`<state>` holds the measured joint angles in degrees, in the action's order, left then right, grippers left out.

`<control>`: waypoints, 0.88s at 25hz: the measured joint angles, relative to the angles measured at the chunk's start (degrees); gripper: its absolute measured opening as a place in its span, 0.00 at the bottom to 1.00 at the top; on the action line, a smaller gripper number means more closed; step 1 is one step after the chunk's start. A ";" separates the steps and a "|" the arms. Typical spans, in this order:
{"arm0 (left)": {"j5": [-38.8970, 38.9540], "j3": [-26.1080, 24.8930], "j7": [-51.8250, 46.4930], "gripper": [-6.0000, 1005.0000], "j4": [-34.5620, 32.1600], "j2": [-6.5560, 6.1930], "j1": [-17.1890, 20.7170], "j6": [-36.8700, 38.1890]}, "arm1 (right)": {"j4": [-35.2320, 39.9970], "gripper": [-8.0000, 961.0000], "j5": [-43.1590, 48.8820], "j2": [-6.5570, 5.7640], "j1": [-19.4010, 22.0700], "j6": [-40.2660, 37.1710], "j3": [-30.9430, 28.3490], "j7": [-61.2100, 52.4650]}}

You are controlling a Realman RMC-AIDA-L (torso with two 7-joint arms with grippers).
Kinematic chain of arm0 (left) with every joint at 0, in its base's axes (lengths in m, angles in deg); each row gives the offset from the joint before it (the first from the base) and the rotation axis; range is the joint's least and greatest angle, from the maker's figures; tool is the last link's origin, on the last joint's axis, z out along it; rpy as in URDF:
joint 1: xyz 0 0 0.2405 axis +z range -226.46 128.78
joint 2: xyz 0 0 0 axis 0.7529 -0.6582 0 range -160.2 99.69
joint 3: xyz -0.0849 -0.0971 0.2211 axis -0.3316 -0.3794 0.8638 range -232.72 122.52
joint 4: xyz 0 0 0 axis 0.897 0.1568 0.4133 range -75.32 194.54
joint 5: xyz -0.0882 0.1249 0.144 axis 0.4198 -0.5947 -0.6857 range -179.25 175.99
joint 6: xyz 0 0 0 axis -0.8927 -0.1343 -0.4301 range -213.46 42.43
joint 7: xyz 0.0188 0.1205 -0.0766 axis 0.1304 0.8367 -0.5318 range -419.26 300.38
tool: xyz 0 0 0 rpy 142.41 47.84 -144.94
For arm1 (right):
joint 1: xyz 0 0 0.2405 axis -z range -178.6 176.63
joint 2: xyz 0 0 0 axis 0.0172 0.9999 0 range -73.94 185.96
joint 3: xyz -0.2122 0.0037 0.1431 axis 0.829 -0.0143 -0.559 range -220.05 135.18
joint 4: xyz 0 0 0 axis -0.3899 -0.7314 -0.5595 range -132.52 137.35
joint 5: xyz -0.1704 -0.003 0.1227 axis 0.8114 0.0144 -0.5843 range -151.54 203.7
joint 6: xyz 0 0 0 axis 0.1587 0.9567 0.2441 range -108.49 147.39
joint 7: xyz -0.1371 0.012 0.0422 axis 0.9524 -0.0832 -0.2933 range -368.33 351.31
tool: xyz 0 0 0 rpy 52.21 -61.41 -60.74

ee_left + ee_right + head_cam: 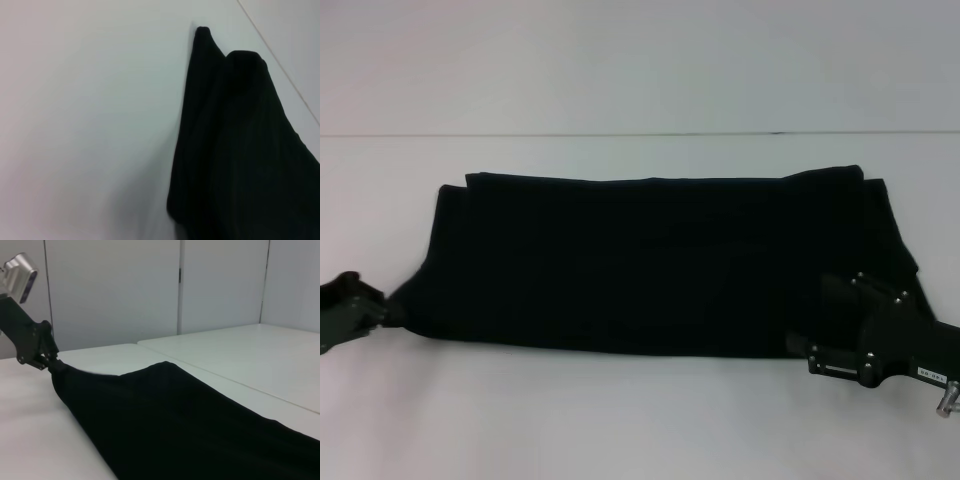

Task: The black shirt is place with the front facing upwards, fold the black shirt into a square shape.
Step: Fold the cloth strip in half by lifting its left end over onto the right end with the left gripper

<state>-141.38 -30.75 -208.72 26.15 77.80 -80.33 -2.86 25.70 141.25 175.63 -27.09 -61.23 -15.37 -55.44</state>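
The black shirt (650, 260) lies folded into a wide band across the white table (620, 420), with no lettering or label showing. My left gripper (382, 308) is at the band's near left corner and is shut on it, drawing the cloth to a point. It also shows in the right wrist view (49, 361), pinching that corner. My right gripper (825, 325) sits over the near right corner, its fingers lost against the black cloth. The shirt (175, 420) lies loose from there to the left gripper. The left wrist view shows the shirt's end (240, 150) on the table.
The table's far edge or seam (640, 133) runs across behind the shirt. A second white table surface (240, 355) and grey wall panels (115, 290) stand beyond. Bare table lies in front of the shirt.
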 joint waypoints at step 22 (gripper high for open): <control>2.99 -8.32 0.70 0.03 -1.84 -4.01 2.50 6.68 | -0.28 0.98 -0.28 0.00 0.68 0.10 -1.87 -0.25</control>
<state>-138.39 -39.07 -208.02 24.31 73.80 -77.83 3.82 25.43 140.97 175.63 -26.41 -61.14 -17.24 -55.70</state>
